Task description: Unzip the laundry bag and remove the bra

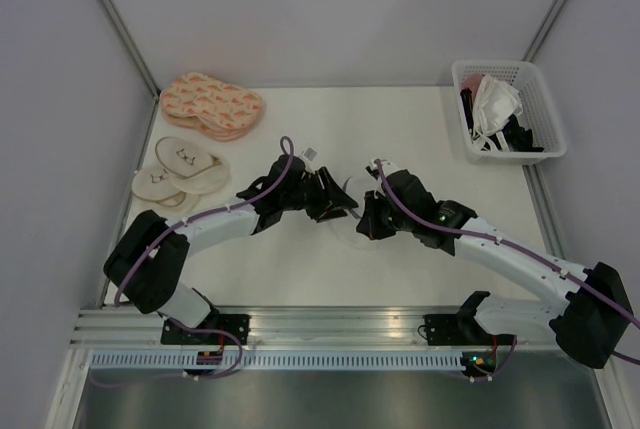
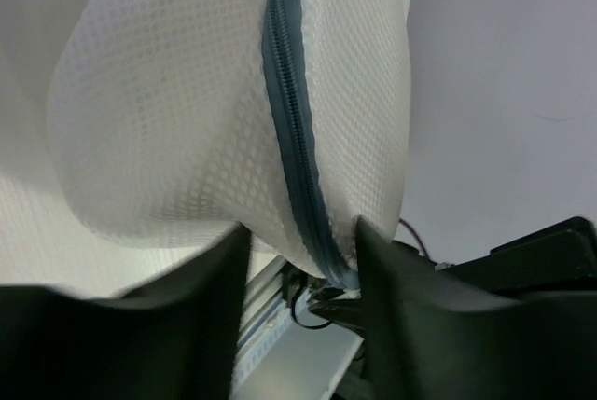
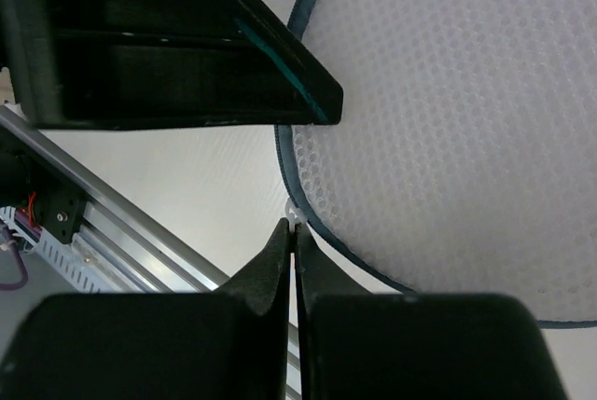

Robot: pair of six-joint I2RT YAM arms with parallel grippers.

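Contents indistinct, one round white mesh laundry bag is half hidden between left end effector, closing on its zipped rim, and right end effector, pinching a pale tab.

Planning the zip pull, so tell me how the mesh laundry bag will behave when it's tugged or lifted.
Likely floppy: the laundry bag bulges and folds where the left gripper is closing on its rim. Probably light: it is thin see-through mesh. Its dark zip curves with the cloth, so it may buckle rather than slide unless held taut.
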